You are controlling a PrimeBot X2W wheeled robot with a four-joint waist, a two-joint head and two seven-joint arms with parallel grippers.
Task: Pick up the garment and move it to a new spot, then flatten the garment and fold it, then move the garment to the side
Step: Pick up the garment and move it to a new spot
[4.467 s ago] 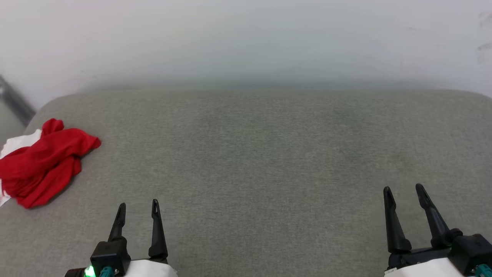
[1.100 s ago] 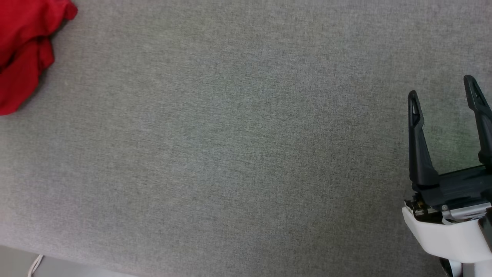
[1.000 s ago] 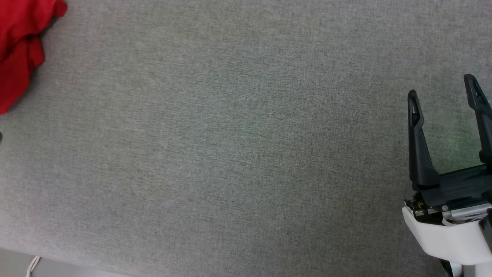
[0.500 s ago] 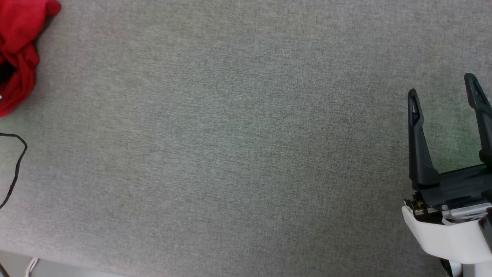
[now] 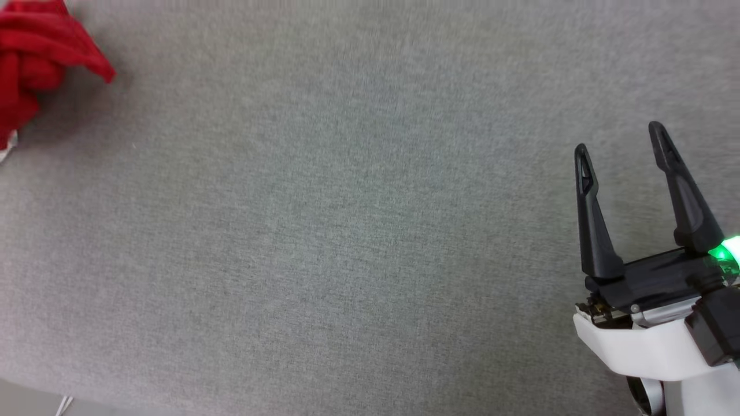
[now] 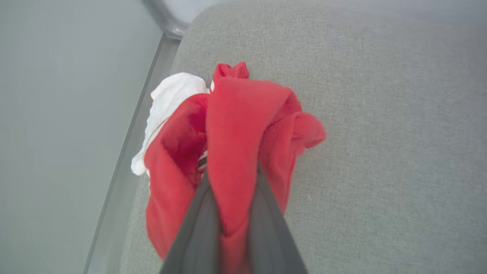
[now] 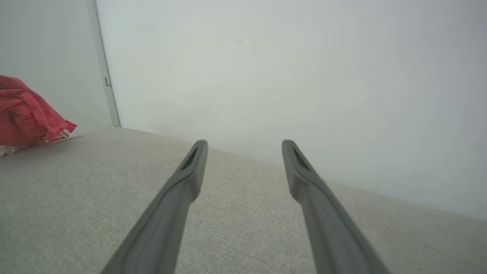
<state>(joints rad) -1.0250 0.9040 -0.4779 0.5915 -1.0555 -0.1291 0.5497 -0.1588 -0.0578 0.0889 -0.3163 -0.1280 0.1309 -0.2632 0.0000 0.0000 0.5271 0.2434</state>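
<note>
The garment (image 5: pixel 34 63) is a crumpled red shirt with a white part, bunched at the upper left edge of the head view. In the left wrist view the garment (image 6: pixel 243 114) hangs in a lump near the left edge of the grey cushion, one white sleeve showing at its far side. My left gripper (image 6: pixel 233 179) is shut on a red fold that runs down between its two fingers. My right gripper (image 5: pixel 618 138) stands open at the right, far from the shirt, with nothing between its fingers. From the right wrist, the garment (image 7: pixel 26 118) appears raised at the far left beyond the right gripper (image 7: pixel 244 144).
A wide grey fabric cushion (image 5: pixel 370 231) carries everything. Its near edge (image 5: pixel 34 398) shows at the lower left. A pale wall (image 7: pixel 266 76) rises behind it, and a narrow gap with a metal rail (image 6: pixel 152 68) runs along the cushion's left side.
My left gripper has shut on the shirt, which is now bunched tighter and drawn up. The head view has shifted a little. The right gripper stays open.
</note>
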